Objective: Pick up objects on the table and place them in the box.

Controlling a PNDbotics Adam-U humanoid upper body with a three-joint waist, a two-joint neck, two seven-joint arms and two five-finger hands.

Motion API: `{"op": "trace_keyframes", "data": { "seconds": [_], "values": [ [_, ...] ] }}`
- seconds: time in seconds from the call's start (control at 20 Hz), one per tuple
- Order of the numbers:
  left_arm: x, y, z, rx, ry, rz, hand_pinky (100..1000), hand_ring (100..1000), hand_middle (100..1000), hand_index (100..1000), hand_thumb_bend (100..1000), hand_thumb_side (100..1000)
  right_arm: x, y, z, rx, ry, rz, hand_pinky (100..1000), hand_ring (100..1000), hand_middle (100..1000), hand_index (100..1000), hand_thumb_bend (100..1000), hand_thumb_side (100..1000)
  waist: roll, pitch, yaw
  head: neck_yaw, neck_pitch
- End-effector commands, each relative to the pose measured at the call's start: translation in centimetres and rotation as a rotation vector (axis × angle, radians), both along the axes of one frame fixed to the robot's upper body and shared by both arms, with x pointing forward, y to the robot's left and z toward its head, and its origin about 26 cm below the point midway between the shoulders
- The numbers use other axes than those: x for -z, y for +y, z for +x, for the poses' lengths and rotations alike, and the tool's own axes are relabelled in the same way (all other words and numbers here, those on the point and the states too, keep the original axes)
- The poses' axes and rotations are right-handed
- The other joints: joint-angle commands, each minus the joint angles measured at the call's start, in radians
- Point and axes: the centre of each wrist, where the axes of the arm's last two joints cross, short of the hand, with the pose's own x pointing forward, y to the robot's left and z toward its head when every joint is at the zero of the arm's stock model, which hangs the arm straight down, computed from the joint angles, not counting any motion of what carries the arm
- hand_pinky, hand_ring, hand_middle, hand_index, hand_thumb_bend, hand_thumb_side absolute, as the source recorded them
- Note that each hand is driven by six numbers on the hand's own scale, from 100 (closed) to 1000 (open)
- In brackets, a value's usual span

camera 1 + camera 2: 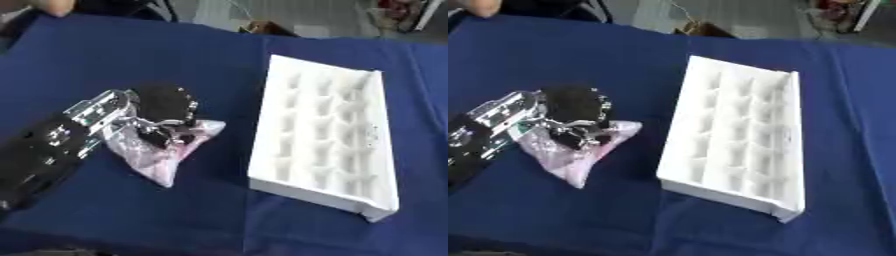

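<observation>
Left robot hand curled on pink bag, beside white box.

Evenly and brightly lit from above, soft throughout, blurred most on the robot hand; faint shadow beside the white tray.

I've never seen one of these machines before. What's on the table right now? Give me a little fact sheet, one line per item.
Table cover: blue cloth
Box: white tray split into many small compartments, all looking unfilled, lying to the right
Object: pinkish see-through plastic bag, crumpled, on the cloth left of the tray, apart from it
Left hand: black, on top of the bag, fingers curled into it
Right hand: not visible
Bag's contents: cannot tell
</observation>
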Motion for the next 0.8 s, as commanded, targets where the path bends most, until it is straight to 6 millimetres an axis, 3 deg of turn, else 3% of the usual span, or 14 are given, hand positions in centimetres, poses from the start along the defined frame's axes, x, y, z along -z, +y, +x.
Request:
{"op": "trace_keyframes", "data": {
  "seconds": [0.05, 0.4, 0.8],
  "values": [
    [-1.9, -0.4, -0.2, 0.024, -0.032, -0.031, 100, 100, 100, 100, 100, 254, -1.1, -0.2, 0.0, 0.001, -0.030, -0.025, 601, 699, 820, 941, 100, 722, 0.003, -0.010, 0.001, 0.007, -0.001],
    [-6.4, -2.5, -1.2, 0.105, -0.095, -0.173, 100, 100, 100, 100, 100, 241, -1.2, -0.3, -0.1, 0.008, -0.027, -0.028, 600, 699, 820, 941, 100, 723, 0.010, -0.018, 0.003, 0.000, -0.001],
    [-14.1, -5.1, -3.6, 0.223, -0.188, -0.361, 100, 100, 100, 100, 100, 212, -1.1, -0.4, -0.2, 0.014, -0.021, -0.034, 599, 699, 819, 941, 100, 723, 0.018, -0.029, 0.009, -0.005, -0.001]
  ]
}}
